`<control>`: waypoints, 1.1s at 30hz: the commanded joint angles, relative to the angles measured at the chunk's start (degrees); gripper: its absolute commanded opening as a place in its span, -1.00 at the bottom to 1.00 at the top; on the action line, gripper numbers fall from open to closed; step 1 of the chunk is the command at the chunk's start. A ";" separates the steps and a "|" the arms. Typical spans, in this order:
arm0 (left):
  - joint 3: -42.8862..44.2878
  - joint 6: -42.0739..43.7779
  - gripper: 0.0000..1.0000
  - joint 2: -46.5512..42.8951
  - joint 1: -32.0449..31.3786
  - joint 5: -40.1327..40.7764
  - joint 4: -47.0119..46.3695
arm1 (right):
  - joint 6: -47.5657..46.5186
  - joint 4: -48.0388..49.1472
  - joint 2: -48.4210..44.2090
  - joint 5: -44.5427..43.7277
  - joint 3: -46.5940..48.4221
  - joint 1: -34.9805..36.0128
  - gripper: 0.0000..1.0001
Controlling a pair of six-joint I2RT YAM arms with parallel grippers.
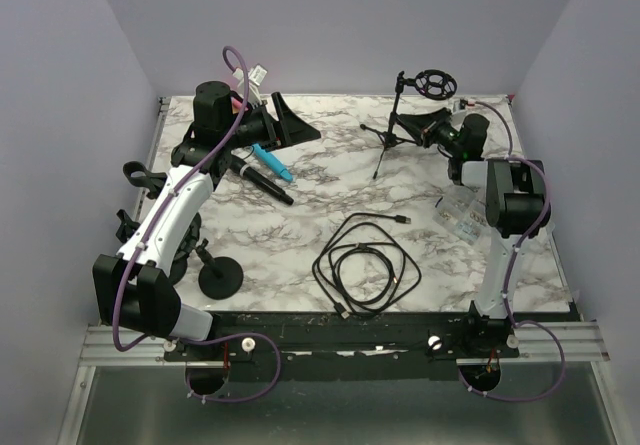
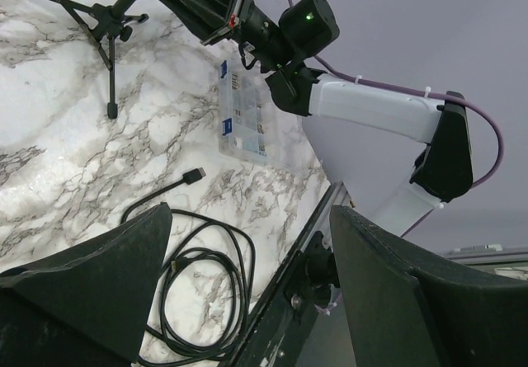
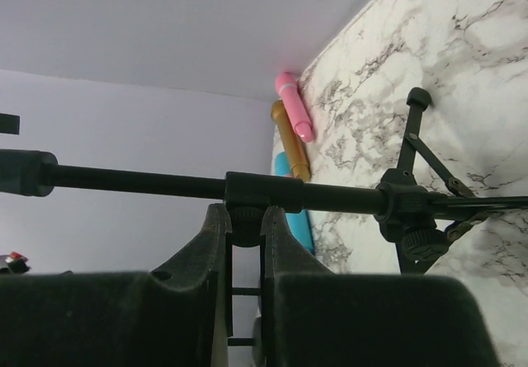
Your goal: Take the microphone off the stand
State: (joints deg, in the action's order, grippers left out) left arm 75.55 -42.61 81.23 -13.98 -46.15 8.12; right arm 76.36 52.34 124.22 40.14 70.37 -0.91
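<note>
The right gripper (image 3: 247, 231) is clamped shut on the stand (image 3: 330, 196), at a collar on its pole above the legs. The pole's long axis crosses the jaws squarely. The left gripper (image 2: 249, 243) is wide open and empty. The ring (image 1: 436, 83) atop the stand appears empty, though it is too small to be sure. A black mic (image 1: 266, 181) lies flat on a slant, well left of the stand and nearer the left gripper. Only the top view shows the ring and the mic. The right wrist view shows the grip closest.
</note>
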 commanded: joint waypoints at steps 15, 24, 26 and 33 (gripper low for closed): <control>-0.31 0.46 0.57 0.24 1.05 -1.39 -0.77 | -29.77 -14.16 -5.51 -17.61 -7.11 3.83 -0.99; -1.23 -1.57 0.57 0.70 2.88 -2.50 -3.03 | -40.43 -13.66 -8.56 -24.51 -9.27 7.40 -0.99; -1.37 -1.64 0.57 0.52 3.08 -2.59 -3.20 | -44.85 -14.59 -9.93 -27.81 -9.50 9.49 -0.99; -1.37 -1.73 0.57 0.42 3.17 -2.58 -3.27 | -54.06 -14.92 -12.72 -37.36 -10.60 14.51 -0.99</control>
State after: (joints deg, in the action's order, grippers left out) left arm 74.74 -43.99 81.60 -11.20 -47.05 6.61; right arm 32.34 46.35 111.13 10.50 62.50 10.83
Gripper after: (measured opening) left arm 0.792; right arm 0.162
